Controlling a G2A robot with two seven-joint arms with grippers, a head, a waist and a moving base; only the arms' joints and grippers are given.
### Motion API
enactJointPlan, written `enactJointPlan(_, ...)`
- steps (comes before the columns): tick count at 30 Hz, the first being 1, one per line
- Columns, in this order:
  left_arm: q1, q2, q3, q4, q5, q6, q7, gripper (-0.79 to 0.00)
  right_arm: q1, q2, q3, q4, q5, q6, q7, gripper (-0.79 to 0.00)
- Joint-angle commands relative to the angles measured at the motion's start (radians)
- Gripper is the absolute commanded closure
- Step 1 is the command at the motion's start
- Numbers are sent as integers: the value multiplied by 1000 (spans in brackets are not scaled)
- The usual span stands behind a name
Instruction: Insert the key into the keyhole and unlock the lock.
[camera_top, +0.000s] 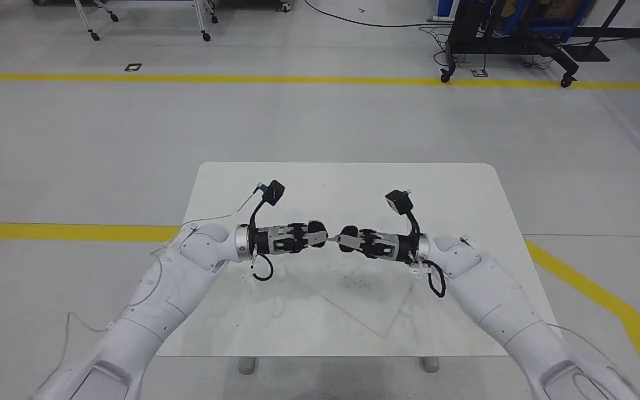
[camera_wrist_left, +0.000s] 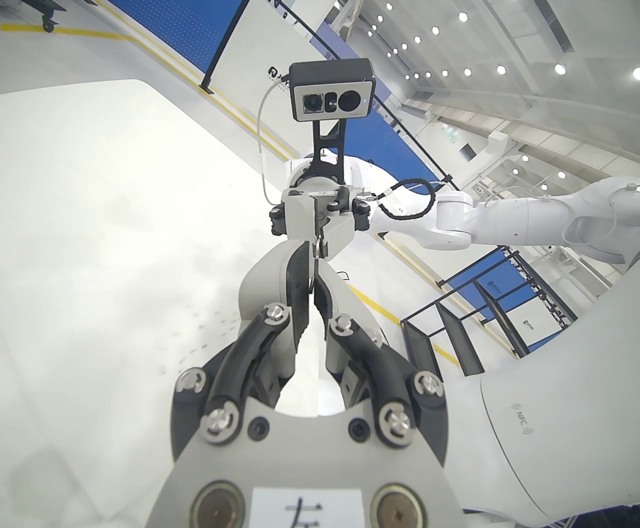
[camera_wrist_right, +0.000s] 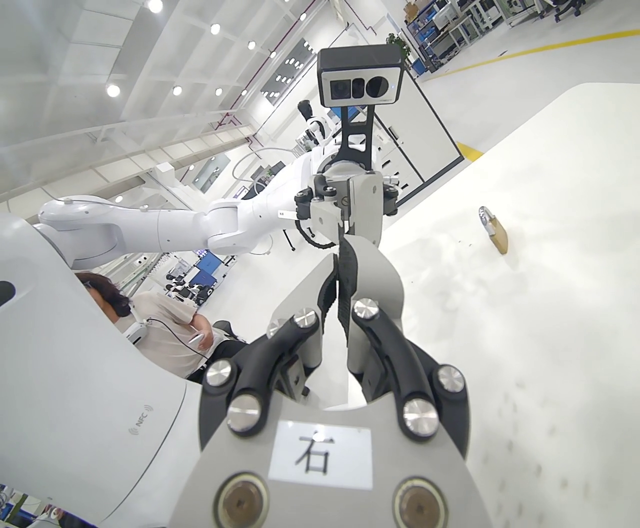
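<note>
Away from the lock (camera_wrist_right: 493, 231), left gripper (camera_wrist_left: 314, 259) and right gripper (camera_wrist_right: 344, 248) fingers both pinched the key (camera_wrist_left: 318, 247); we judged a square regrip essential.

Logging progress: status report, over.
Left gripper, right gripper shut, tip to tip above white table. Small silver key between tips, holder unclear. Brass padlock lying on table, apart.

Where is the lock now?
Right wrist view: the lock lies on the white table, apart from the left pincer and right pincer.
</note>
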Motion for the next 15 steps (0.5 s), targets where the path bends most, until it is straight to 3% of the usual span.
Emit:
enactJointPlan(1, -2, 0, -2, 3, -1, -1, 0, -785, 1, 2, -1, 4, 6, 0, 0, 0)
enactJointPlan(6, -4, 8, -32, 15, 26, -1, 30, -785, 1, 6, 10, 15, 47, 0, -3, 0)
enactJointPlan(9, 6, 23, -83, -2, 122, 5, 80, -785, -13, 11, 45, 22, 69, 0, -19, 0)
enactJointPlan(12, 44, 50, -162, -94, 334, 57, 157, -785, -38, 19, 93, 18, 72, 0, -44, 0)
enactJointPlan(15, 135, 85, -268, -247, 578, 181, 223, -785, -75, 28, 146, 0, 80, 0, -69, 0)
